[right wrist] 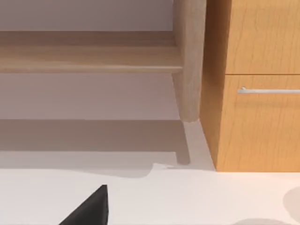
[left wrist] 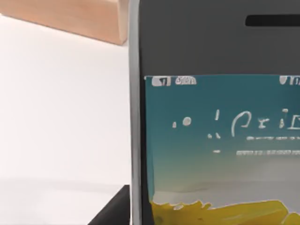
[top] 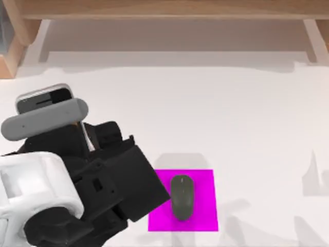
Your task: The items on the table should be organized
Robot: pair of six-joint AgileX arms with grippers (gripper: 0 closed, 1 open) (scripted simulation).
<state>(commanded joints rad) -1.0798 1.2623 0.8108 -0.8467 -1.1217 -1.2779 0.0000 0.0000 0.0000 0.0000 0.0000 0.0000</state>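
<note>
Holding the smartphone [top: 43, 98] level above the table's [top: 247, 118] left side matters now; the left gripper [top: 77, 128] seems clamped on it, though its fingers are hidden. The left wrist view reveals the lit screen. The mouse [top: 182, 196] rests on the magenta pad [top: 205, 180].

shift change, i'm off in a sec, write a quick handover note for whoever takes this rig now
Left gripper: over the table's left side, phone right in front of its wrist camera; grip state unclear.
Right arm: parked, its wrist camera facing the wooden shelf unit.
Mouse sits on the magenta pad near the front edge; that looks done.
Phone is at the table's left, partly hidden by the left arm. Left to do: finish placing the phone, then withdraw.
</note>
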